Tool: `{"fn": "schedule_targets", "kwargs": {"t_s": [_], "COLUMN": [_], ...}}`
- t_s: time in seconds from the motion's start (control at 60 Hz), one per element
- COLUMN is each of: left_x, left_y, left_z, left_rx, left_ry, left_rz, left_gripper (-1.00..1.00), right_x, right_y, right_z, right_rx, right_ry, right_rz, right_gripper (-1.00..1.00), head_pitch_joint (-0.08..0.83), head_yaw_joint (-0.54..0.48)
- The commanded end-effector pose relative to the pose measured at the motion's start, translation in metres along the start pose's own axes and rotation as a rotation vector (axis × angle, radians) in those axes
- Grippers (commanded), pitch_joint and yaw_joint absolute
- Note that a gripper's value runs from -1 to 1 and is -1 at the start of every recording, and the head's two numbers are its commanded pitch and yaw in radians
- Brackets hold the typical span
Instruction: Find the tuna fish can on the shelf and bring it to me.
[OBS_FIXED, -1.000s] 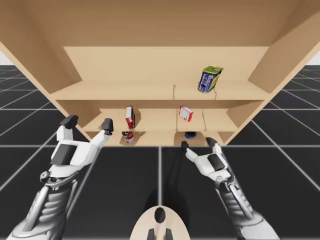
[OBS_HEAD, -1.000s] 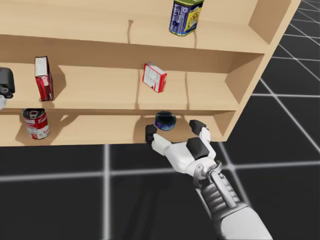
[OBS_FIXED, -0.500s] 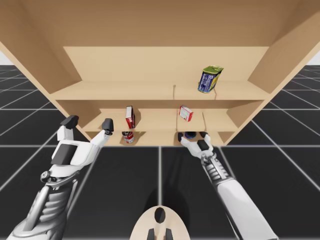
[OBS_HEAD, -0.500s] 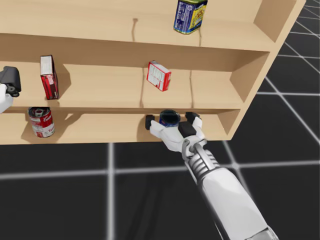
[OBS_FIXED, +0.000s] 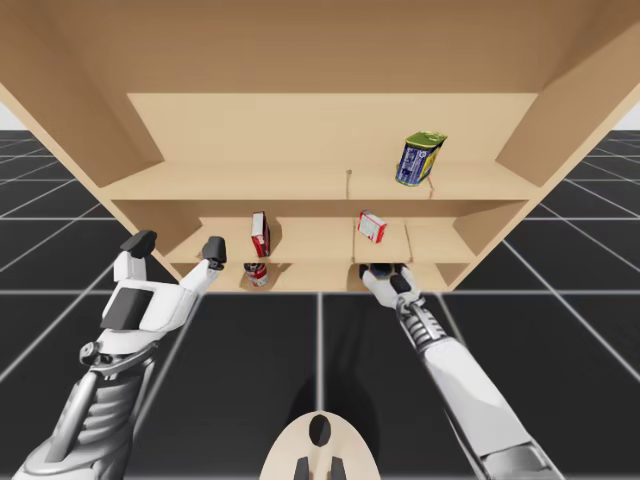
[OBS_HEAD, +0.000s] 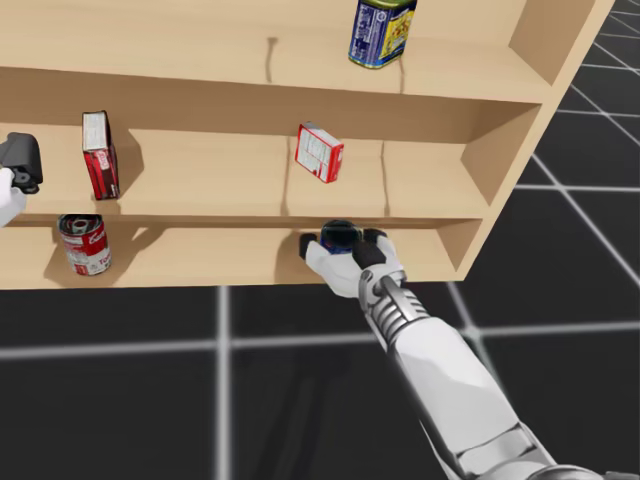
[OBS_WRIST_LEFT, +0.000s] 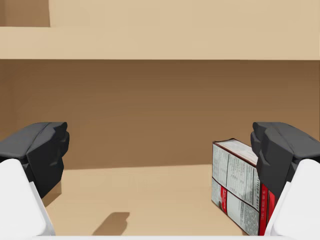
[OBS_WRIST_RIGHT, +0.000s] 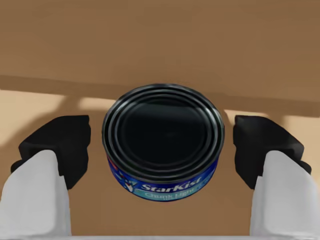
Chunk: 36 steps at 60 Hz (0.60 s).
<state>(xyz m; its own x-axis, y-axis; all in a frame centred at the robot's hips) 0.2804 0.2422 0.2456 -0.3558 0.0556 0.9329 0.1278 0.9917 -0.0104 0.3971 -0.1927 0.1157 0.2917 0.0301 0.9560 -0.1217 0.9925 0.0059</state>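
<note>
The tuna can (OBS_WRIST_RIGHT: 163, 137) is a flat blue can with a dark top. It stands on the lowest board of the shelf (OBS_FIXED: 300, 180), close to the front edge and towards the right side. It sits between the two dark fingers (OBS_WRIST_RIGHT: 60, 145) of my right jaws. A small gap shows on each side of the can, so the fingers do not touch it and the right jaws are released. In the head view the can (OBS_HEAD: 340, 236) shows between the same fingers, with my right arm (OBS_HEAD: 430, 360) stretched out to the shelf.

On the middle board, above the can, a small red and white box (OBS_HEAD: 320, 152) stands tilted. Further left on that board a taller red and white box (OBS_HEAD: 100, 155) stands upright. Below it, on the lowest board, a red and white can (OBS_HEAD: 83, 243) leans a little. On the top board a blue and yellow tin (OBS_HEAD: 380, 30) stands tilted.

My left jaws are released too, their fingers (OBS_FIXED: 139, 241) wide apart, in front of the left part of the shelf. In the left wrist view the taller box (OBS_WRIST_LEFT: 240, 190) is ahead of them, near one finger.
</note>
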Motion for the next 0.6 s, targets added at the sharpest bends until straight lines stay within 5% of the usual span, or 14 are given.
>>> {"fn": "schedule_targets", "kwargs": {"t_s": [0.017, 0.283, 0.6], "left_x": [0.000, 0.000, 0.000], "left_y": [-0.001, -0.001, -0.001], "left_z": [0.001, 0.000, 0.000], "left_rx": [0.002, 0.004, 0.007], "left_ry": [0.000, -0.001, -0.004], "left_rz": [0.010, 0.011, 0.013], "left_gripper": [-1.00, -1.00, -1.00], "right_x": [-0.011, -0.007, 0.030], "right_y": [0.021, 0.021, 0.023], "right_z": [-0.004, 0.000, 0.044], "right_rx": [0.032, 0.030, 0.033], "right_ry": [0.028, 0.005, -0.219], "right_rz": [-0.031, -0.038, 0.007], "right_gripper": [1.00, 1.00, 1.00], "head_pitch_joint": [0.596, 0.594, 0.590], "head_yaw_joint": [-0.21, -0.21, -0.21]}}
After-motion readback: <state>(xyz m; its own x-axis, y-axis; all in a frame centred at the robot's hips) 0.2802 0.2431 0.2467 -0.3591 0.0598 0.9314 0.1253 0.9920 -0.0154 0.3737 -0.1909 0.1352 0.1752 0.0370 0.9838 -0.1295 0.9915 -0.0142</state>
